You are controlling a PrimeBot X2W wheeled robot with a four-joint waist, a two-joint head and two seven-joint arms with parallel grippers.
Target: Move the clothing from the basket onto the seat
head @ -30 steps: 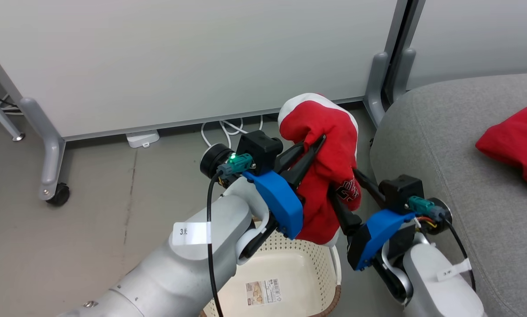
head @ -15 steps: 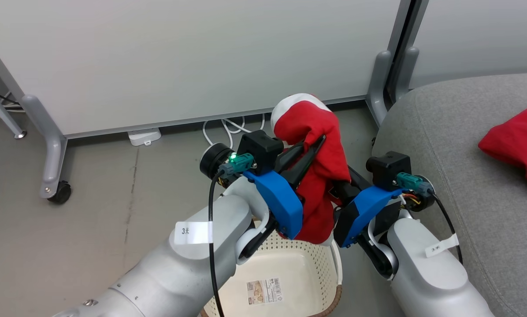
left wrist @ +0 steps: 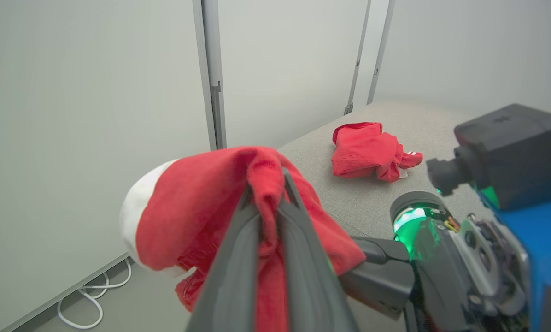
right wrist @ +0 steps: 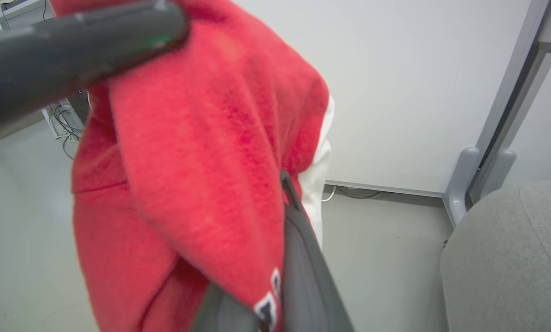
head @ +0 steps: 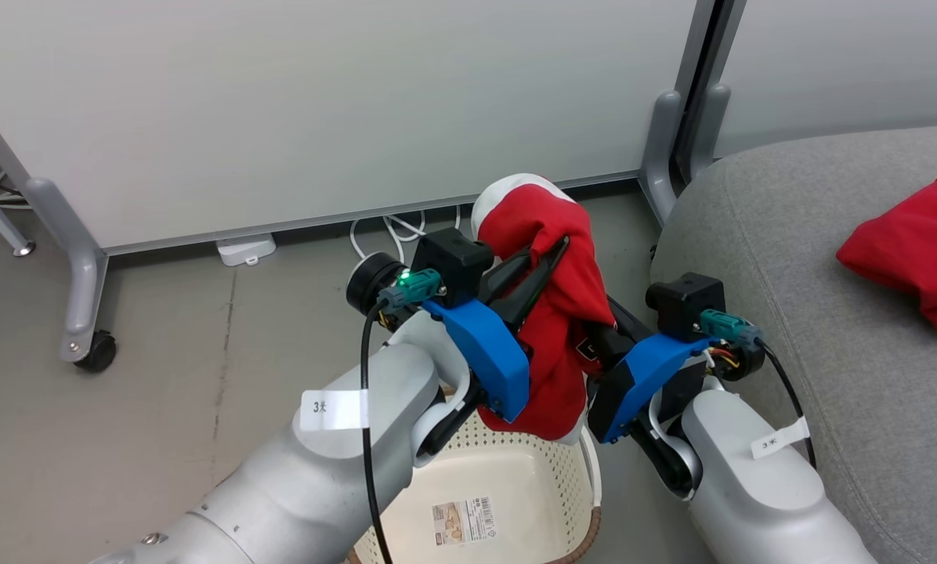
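A red garment [head: 551,329] with white trim hangs in the air above the basket [head: 515,478], a cream perforated tub with a label inside. My left gripper [head: 558,247] is shut on the garment's upper fold; the left wrist view shows the cloth [left wrist: 202,207] pinched between its fingers [left wrist: 238,258]. My right gripper [head: 600,343] is shut on the garment's lower right side, its tips buried in the fabric [right wrist: 202,152]. One of its fingers [right wrist: 301,258] shows beside white lettering. A second red garment [head: 911,247] lies crumpled on the grey seat [head: 790,235], to the right.
A pale partition panel [head: 320,102] on wheeled grey feet [head: 85,313] stands close behind the basket. White cables [head: 390,227] and a small white box [head: 245,249] lie at its base. Grey floor [head: 124,439] stretches to the left.
My right gripper moved left to the hanging garment and shut on its lower side. The left gripper kept its hold. The head view shifted slightly.
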